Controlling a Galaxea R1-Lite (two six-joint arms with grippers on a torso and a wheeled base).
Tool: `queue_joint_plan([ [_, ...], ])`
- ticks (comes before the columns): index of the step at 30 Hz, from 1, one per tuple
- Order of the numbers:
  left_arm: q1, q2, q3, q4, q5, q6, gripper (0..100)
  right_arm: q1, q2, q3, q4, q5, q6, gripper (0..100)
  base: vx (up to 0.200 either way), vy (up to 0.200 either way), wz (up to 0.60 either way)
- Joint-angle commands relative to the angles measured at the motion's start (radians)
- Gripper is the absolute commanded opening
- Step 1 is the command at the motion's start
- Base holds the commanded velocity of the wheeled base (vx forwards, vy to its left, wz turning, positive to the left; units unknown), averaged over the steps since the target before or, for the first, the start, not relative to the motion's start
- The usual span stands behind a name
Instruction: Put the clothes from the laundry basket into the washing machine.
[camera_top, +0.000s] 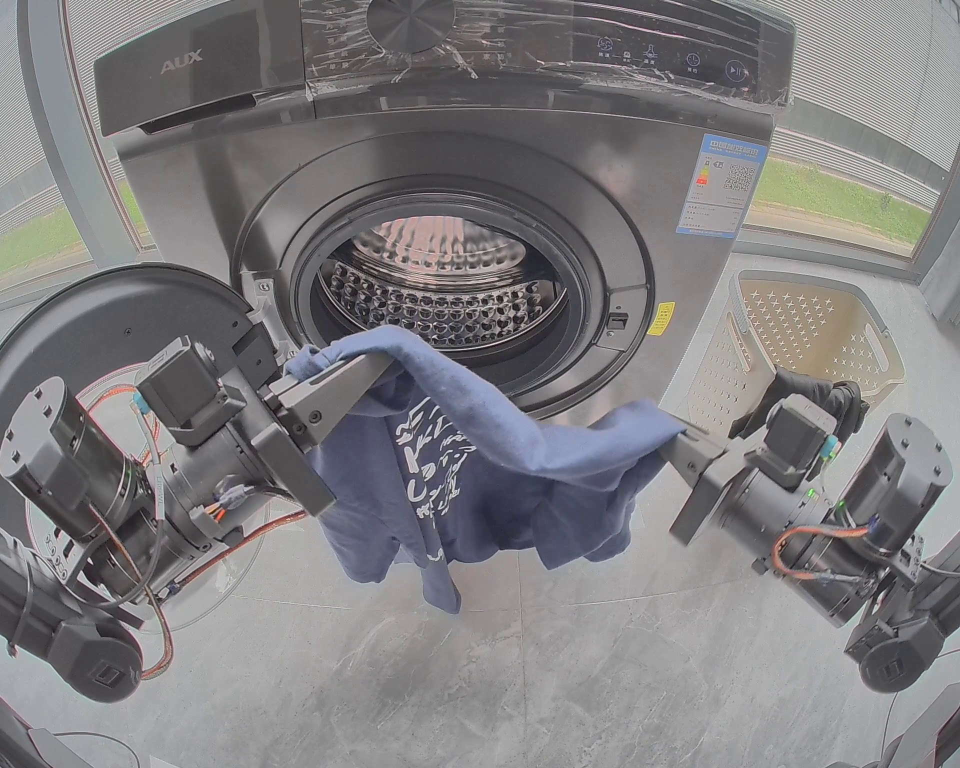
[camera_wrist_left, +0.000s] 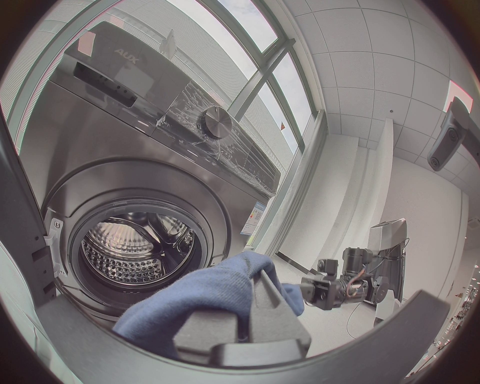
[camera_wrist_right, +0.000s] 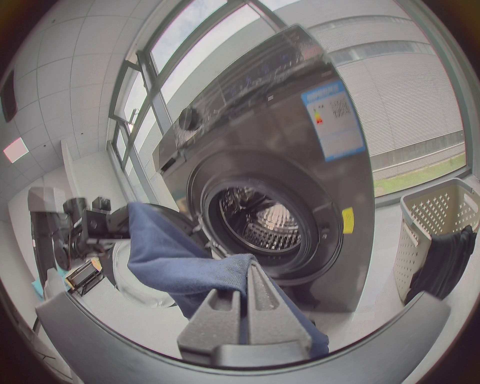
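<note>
As it hangs stretched between the two arms, the first item is a blue T-shirt (camera_top: 470, 450) with white print on its front. It is held in the air just in front of the washing machine (camera_top: 640, 180), at and below the lower lip of the drum (camera_top: 440, 270), and is wholly outside it.

Left end effector (camera_top: 365, 375): fingers closed tight on one upper edge of the T-shirt, with cloth draped over the top of them. It sits near the lower left of the drum opening.

Right end effector (camera_top: 685, 440): fingers pinched together on the opposite edge, with cloth bunched at the tips. It is lower and well off to the right, before the machine's lower right corner.

Between the two grips the cloth sags in a shallow curve. The body of the shirt hangs down towards the grey tiled floor (camera_top: 600, 650).

Door (camera_top: 110, 310): round and dark, swung open to the machine's left, behind the left arm.

Drum: perforated bright metal, lit from within.

Control dial (camera_top: 410, 20): centred on the top panel, under wrinkled clear film.

Label (camera_top: 722, 185): blue and white, on the upper right of the machine's front.

Laundry basket (camera_top: 810, 320): beige perforated plastic, on the floor just to the right of the machine, by the window.

Dark garment (camera_top: 800, 385): draped over the basket's near rim, just behind the right arm.
</note>
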Motion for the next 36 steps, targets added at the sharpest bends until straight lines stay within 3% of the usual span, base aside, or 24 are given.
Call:
queue_joint_plan([
  [1,0.006,0.033,-0.024,-0.001,0.007,-0.001,0,0.068,0.084,0.055,-0.029,0.002,0.003,0,0.0,0.0,0.0],
  [3,0.005,0.034,-0.027,-0.001,0.005,-0.001,0,0.106,0.104,0.072,-0.061,-0.004,0.006,0,0.0,0.0,0.0],
  [4,0.005,0.034,-0.027,-0.001,0.007,-0.001,0,0.109,0.108,0.072,-0.063,-0.004,0.009,100,0.0,0.0,0.0],
  [6,0.003,0.033,-0.025,-0.001,0.007,-0.001,0,0.12,0.125,0.085,-0.057,-0.005,0.03,100,0.0,0.0,0.0],
  [11,0.005,0.031,-0.034,-0.001,0.007,-0.001,0,0.126,0.154,0.114,-0.053,0.001,0.021,100,0.0,0.0,0.0],
  [19,-0.009,0.021,-0.042,-0.001,0.007,0.004,0,0.163,0.302,0.055,-0.055,0.027,0.009,100,0.0,0.0,0.0],
  [28,-0.015,0.018,-0.053,-0.001,0.009,0.004,0,0.187,0.452,-0.141,-0.055,0.042,0.006,100,0.0,0.0,0.0],
  [31,-0.015,0.019,-0.053,-0.001,0.009,0.004,0,0.18,0.521,-0.262,-0.053,0.047,0.004,100,0.0,0.0,0.0],
  [36,-0.024,0.019,-0.053,-0.001,0.009,0.004,0,0.17,0.592,-0.38,-0.03,0.047,-0.014,100,0.0,0.0,0.0],
])
